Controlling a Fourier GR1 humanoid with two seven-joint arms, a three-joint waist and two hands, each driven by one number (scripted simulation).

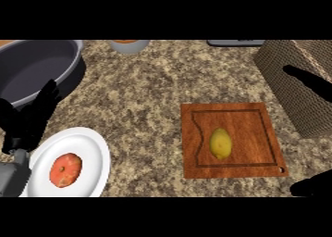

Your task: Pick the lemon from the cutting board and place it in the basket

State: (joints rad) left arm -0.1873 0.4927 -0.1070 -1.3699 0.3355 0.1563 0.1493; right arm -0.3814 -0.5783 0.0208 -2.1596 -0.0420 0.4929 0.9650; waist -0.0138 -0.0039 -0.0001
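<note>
No readable text or labels anywhere.

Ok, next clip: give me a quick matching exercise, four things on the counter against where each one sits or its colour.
Things:
1. lemon
2. orange fruit
3. basket
4. grey bowl

Places or colours:
A. on the white plate
B. far left corner
C. on the cutting board
D. woven, at the right edge

Pairs: 1-C, 2-A, 3-D, 4-B

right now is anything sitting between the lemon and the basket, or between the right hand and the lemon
Nothing visible does. The lemon lies alone on the cutting board, the basket stands just right of the board, and the right hand hangs over the basket.
</note>
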